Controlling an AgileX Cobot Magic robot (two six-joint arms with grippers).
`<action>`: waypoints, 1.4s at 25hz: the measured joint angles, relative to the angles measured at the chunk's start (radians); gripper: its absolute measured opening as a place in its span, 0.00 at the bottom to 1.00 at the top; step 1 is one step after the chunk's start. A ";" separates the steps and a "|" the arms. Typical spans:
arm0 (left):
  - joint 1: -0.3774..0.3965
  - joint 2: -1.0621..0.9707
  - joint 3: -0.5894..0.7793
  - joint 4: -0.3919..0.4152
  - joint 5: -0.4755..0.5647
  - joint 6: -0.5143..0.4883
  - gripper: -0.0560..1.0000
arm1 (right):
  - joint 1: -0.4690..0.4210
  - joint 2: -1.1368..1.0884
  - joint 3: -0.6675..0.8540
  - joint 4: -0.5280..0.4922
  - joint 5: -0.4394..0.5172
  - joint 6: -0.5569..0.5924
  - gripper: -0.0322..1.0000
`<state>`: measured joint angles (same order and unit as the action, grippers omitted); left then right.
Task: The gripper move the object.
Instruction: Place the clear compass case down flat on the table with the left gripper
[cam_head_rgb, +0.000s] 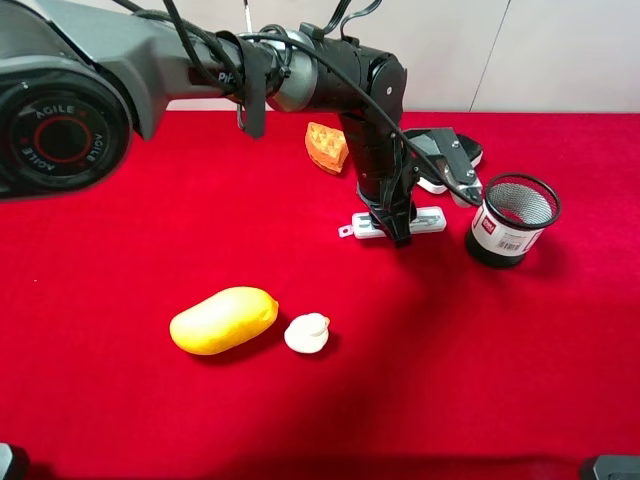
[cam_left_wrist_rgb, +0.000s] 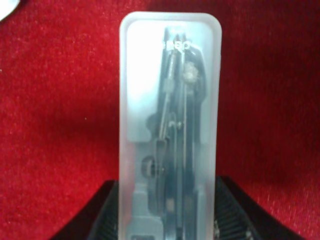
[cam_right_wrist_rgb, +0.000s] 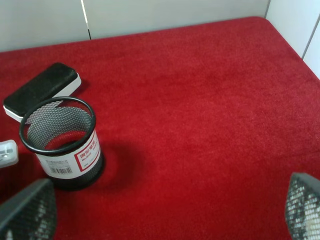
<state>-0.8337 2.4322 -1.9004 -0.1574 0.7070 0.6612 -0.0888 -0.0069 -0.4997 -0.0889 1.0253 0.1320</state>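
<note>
The object (cam_head_rgb: 432, 217) is a slim translucent white case, seen level against the red cloth just left of the mesh cup, its small tab end pointing left. My left gripper (cam_head_rgb: 398, 230) comes down on its middle from above. In the left wrist view the case (cam_left_wrist_rgb: 150, 100) runs lengthwise between the two black fingers (cam_left_wrist_rgb: 102, 215), which press against its sides; a dark metal tool shows inside it. My left gripper (cam_left_wrist_rgb: 169, 212) is shut on it. Whether the case touches the cloth I cannot tell. My right gripper (cam_right_wrist_rgb: 167, 207) stands open, with nothing between its fingers.
A black mesh cup (cam_head_rgb: 512, 218) with a white label stands right of the case, also in the right wrist view (cam_right_wrist_rgb: 62, 145). A black-and-white eraser block (cam_right_wrist_rgb: 42, 90) lies behind it. An orange waffle piece (cam_head_rgb: 326, 147), a yellow oval fruit (cam_head_rgb: 223, 320) and a small white piece (cam_head_rgb: 307, 333) lie apart.
</note>
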 joint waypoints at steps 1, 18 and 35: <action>0.000 0.000 0.000 0.000 0.000 0.002 0.50 | 0.000 0.000 0.000 0.000 0.000 0.000 0.70; 0.000 0.000 0.000 0.000 -0.010 0.005 0.83 | 0.000 0.000 0.000 0.000 -0.001 0.000 0.70; 0.007 -0.074 0.000 0.053 0.014 0.005 0.99 | 0.000 0.000 0.000 0.000 -0.001 0.000 0.70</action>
<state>-0.8270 2.3577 -1.9004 -0.1047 0.7211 0.6665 -0.0888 -0.0069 -0.4997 -0.0889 1.0241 0.1320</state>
